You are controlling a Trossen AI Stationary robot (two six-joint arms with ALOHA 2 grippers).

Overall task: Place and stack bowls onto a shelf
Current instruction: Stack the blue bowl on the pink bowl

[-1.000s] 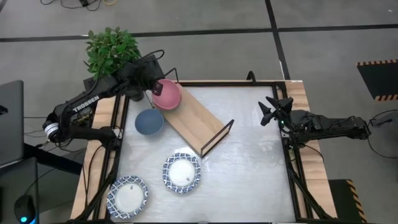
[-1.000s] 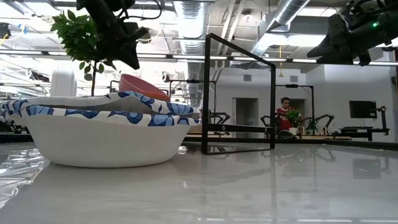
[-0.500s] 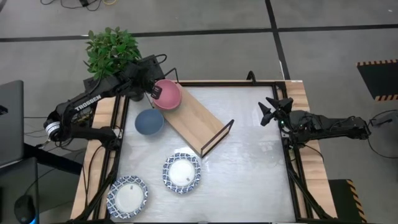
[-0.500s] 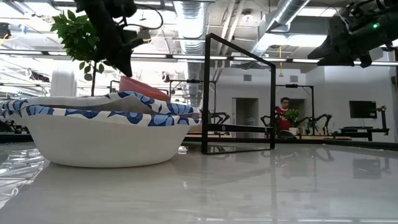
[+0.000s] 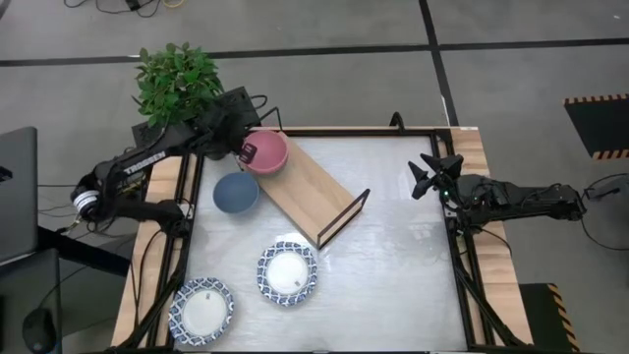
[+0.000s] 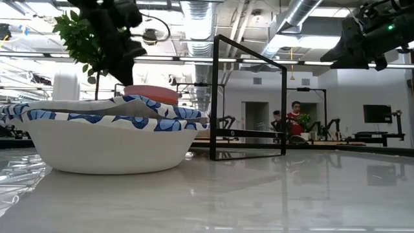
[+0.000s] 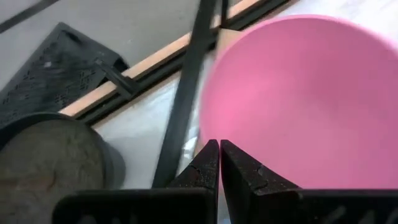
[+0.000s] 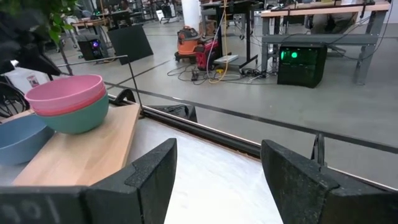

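A pink bowl (image 5: 263, 152) sits level inside a teal bowl (image 8: 78, 118) at the far left end of the light-wood shelf (image 5: 310, 187). My left gripper (image 7: 219, 162) is at the pink bowl's left rim, shut on it, and comes down from the plant side. A blue bowl (image 5: 236, 193) rests on the table beside the shelf. Two blue-and-white patterned bowls (image 5: 288, 272) (image 5: 201, 311) lie nearer the front edge. My right gripper (image 8: 217, 168) waits open at the table's right edge, holding nothing. My left gripper pinches the pink bowl's rim (image 7: 214, 127) on the side facing the plant, one finger inside the bowl and one outside. The fingers slant down from the table's far left. The bowl sits level, nested in the teal bowl on the shelf.
A potted plant (image 5: 177, 79) stands just off the far left corner, close behind my left arm. The shelf's black wire end frame (image 5: 344, 216) rises near the table's middle. People (image 6: 297, 120) stand far back in the room. The table's right half is bare.
My left gripper has gone down with the pink bowl. The bowl hung tilted above the shelf a second ago; now it lies level, nested in the teal bowl.
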